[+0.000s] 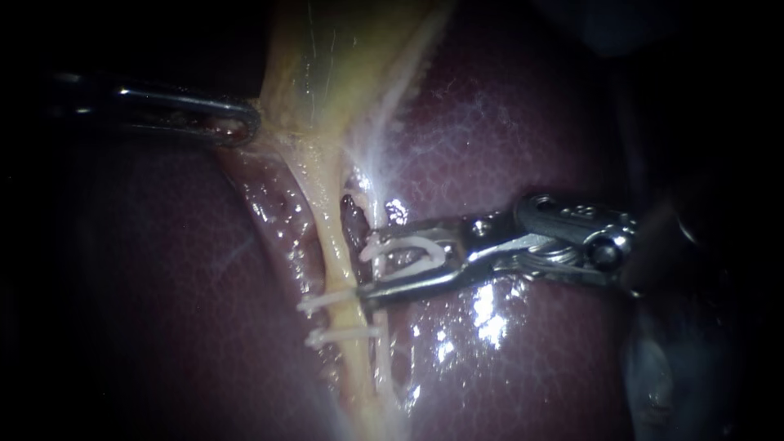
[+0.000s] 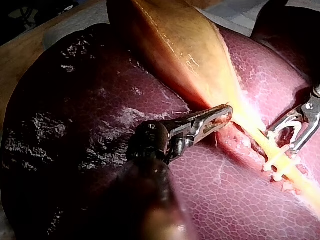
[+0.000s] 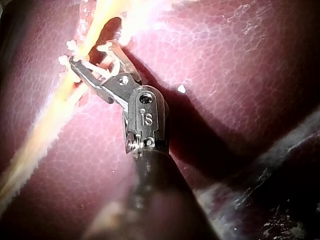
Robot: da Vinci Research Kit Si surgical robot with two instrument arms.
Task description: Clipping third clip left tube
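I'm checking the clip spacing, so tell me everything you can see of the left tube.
The left tube is a pale yellow, glossy, taut strand running from the gallbladder down over the dark red liver. Two white clips cross it low down, close together. Just above them my right instrument holds a loaded clip at its side; whether it straddles the tube I cannot tell. My left instrument grips the gallbladder's edge higher up.

Our endoscope sits close over the tube [image 1: 331, 220], while wrist cameras look along the left instrument [image 2: 226, 114] and right instrument [image 3: 90, 55] at that same stretch
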